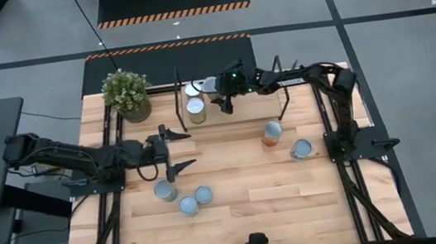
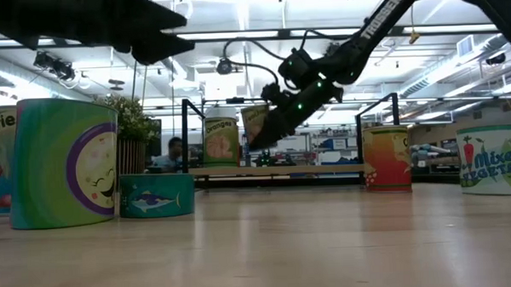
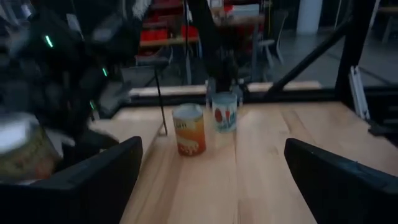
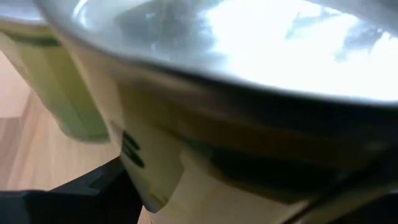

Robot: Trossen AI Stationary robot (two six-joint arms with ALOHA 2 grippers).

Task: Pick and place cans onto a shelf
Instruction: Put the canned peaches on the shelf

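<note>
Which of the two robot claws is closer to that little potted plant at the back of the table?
The left. The left gripper hangs open just in front of the potted plant; the right gripper is farther along, gripping a can at the shelf.

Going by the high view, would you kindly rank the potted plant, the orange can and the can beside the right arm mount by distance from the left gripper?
From the left gripper:
1. Potted plant, back-left corner.
2. Orange can, mid-table, right.
3. Can beside the right arm mount, farthest right.
</note>
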